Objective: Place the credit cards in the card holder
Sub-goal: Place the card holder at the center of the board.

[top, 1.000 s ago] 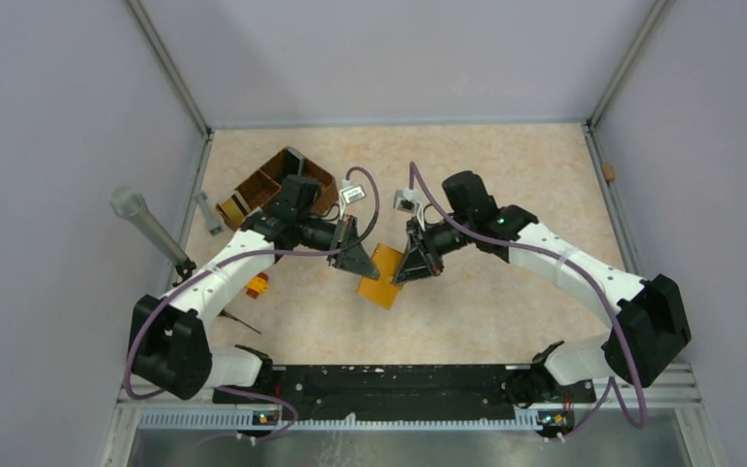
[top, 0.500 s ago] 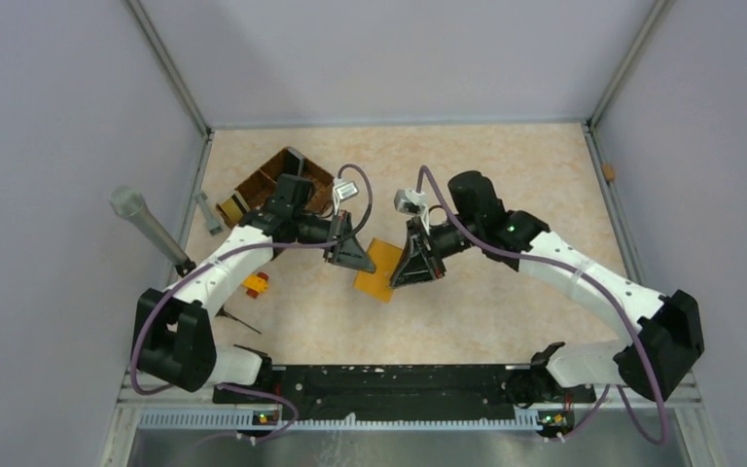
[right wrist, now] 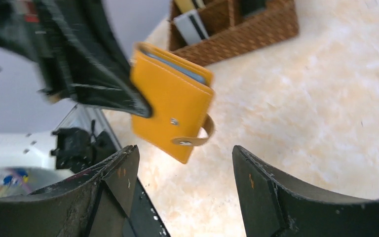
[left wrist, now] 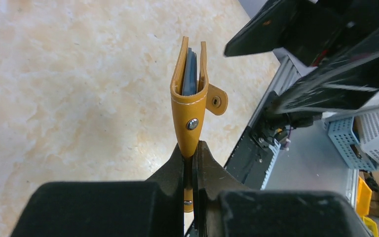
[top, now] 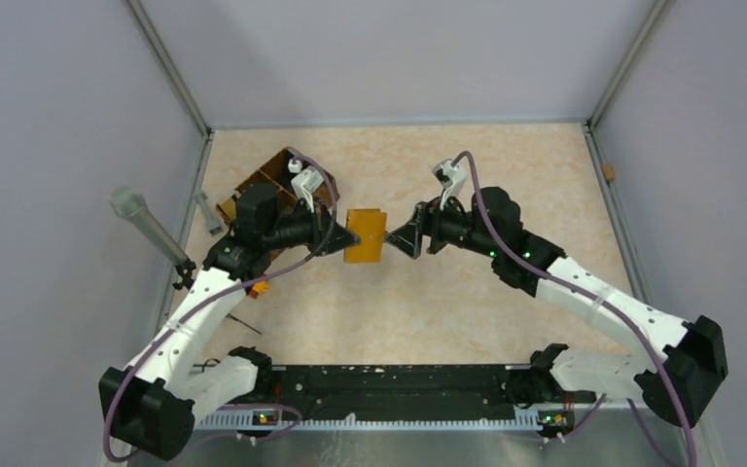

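Our left fingers (top: 348,236) are clamped tight on one edge of the holder (top: 365,236) and hold it clear of the desk (top: 467,175), about midway between the two arms. Our right fingers (top: 404,240) are spread wide with nothing in them. They point straight at the holder from the other side, close to it but apart.

From above, the holder's long axis runs away from the arm bases, across the line joining the two sets of fingers. It is held roughly flat, with its free edge turned to the right arm. The strap (right wrist: 197,139) hangs loose off that edge, unsnapped, so we judge the right arm the one placed to press it shut or take the holder over.

Between the covers, the left wrist view shows the grey edges of cards (left wrist: 190,71) seated inside. How many there are we cannot tell.

The basket (right wrist: 246,39) sits on the desk beyond the left arm. At least two card-like pieces stand in its compartments, one pale with a dark stripe. Whether they belong to the job is unclear.
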{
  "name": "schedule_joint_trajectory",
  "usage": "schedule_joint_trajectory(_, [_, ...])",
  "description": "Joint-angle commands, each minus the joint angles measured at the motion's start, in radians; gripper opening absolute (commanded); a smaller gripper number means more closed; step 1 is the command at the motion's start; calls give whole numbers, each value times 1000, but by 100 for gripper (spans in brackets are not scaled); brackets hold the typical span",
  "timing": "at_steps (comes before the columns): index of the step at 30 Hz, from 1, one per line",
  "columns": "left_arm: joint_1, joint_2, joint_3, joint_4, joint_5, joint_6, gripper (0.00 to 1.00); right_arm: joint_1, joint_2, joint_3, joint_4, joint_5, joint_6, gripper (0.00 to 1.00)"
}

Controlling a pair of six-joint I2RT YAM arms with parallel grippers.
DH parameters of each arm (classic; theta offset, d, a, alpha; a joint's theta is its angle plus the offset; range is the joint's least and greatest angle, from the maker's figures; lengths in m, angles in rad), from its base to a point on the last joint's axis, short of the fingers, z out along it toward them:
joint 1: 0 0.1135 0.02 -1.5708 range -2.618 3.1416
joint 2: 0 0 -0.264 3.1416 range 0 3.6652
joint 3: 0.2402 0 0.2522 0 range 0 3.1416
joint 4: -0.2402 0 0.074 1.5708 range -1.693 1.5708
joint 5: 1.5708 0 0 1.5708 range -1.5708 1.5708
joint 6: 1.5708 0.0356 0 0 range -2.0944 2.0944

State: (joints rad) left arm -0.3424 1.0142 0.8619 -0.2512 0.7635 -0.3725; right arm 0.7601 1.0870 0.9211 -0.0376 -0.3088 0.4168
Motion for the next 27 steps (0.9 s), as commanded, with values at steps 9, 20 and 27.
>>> schedule_joint_trajectory(9, [-6, 18, -15, 66, -62, -16, 0, 93, 242, 37, 154, 200, 199, 71])
schedule_joint_trajectory(20, [-37, 57, -37, 77, -116, -70, 0, 93, 247, -9, 100, 398, 216, 52])
schedule_joint_trajectory(27, [-67, 93, -187, 309, -117, -232, 0, 93, 289, -39, 58, 411, 210, 4])
